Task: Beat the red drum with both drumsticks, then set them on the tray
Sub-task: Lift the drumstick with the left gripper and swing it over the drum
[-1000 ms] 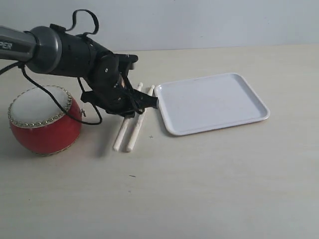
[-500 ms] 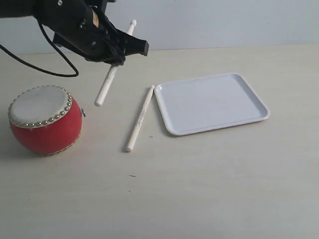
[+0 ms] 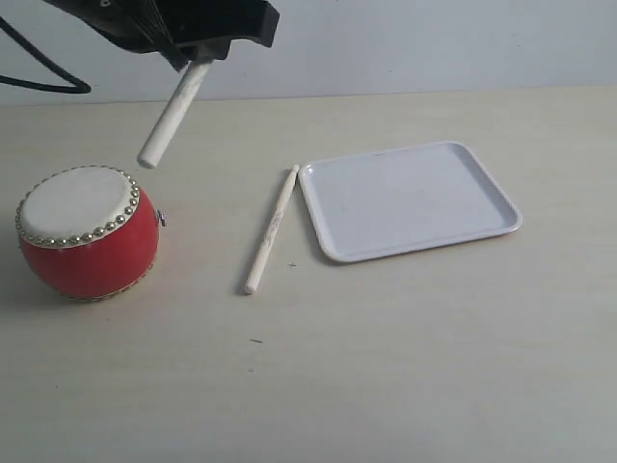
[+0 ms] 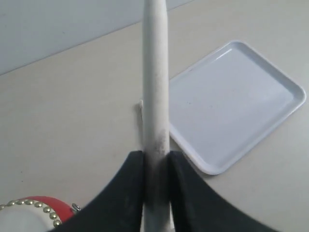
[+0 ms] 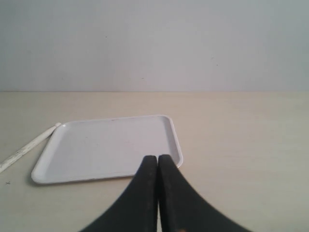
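Note:
The red drum [image 3: 89,231] with its off-white studded skin stands at the table's left; a sliver of it [image 4: 34,210] shows in the left wrist view. High above the table, my left gripper [image 3: 198,53] is shut on one pale drumstick [image 3: 174,114], which slants down with its end hanging just above and behind the drum's right edge. That stick [image 4: 155,82] runs straight between the black fingers [image 4: 126,193]. The other drumstick [image 3: 271,230] lies on the table beside the white tray [image 3: 482,183]. My right gripper [image 5: 157,159] is shut on nothing, held up well away from the tray [image 5: 171,128].
The pale tabletop [image 3: 386,367] stretches in front of the drum and tray. A grey wall [image 3: 434,39] closes off the back. A black cable [image 3: 39,82] hangs from the left arm at the upper left.
My left gripper closed on one drumstick among the two on the table, lifted it and carried it up and left toward the drum. The second stick stayed in place.

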You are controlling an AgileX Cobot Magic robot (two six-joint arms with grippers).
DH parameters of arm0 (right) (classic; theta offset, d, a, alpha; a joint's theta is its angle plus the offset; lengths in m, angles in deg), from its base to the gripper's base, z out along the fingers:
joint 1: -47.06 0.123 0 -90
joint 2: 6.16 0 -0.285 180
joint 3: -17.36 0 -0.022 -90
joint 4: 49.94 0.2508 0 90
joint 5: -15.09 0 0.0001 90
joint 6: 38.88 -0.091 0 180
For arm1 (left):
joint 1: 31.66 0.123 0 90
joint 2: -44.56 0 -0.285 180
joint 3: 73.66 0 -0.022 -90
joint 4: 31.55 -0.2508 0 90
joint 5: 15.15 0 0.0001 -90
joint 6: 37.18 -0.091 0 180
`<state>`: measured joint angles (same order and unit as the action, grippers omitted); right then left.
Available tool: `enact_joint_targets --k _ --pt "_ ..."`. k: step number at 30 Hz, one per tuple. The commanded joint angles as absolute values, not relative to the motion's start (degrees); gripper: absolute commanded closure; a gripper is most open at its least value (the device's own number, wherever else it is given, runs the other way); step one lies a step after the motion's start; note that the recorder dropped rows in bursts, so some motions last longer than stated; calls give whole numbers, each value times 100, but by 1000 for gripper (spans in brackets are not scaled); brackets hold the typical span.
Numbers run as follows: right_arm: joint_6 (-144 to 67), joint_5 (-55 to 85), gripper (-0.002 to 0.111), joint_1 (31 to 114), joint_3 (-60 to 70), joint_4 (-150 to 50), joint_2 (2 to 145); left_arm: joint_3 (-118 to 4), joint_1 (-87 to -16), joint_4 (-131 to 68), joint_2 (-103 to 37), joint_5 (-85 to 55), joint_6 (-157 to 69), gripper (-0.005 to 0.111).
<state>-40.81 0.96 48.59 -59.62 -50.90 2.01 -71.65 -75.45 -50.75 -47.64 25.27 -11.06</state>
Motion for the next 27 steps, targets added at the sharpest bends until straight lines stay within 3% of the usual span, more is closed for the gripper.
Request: enact_joint_targets --k 1,15,27 --pt "-4055 105 108 4838 -5986 -5129 163 -6870 -7626 -5158 -4267 2542 -1026 107" --pt "-4039 191 108 4838 -5986 -5128 163 -5575 -7626 -5173 -3124 2437 -884 107" --pt "-5131 841 108 4838 -5986 -4301 163 -4069 -7626 -5173 -2342 1434 -438 107"
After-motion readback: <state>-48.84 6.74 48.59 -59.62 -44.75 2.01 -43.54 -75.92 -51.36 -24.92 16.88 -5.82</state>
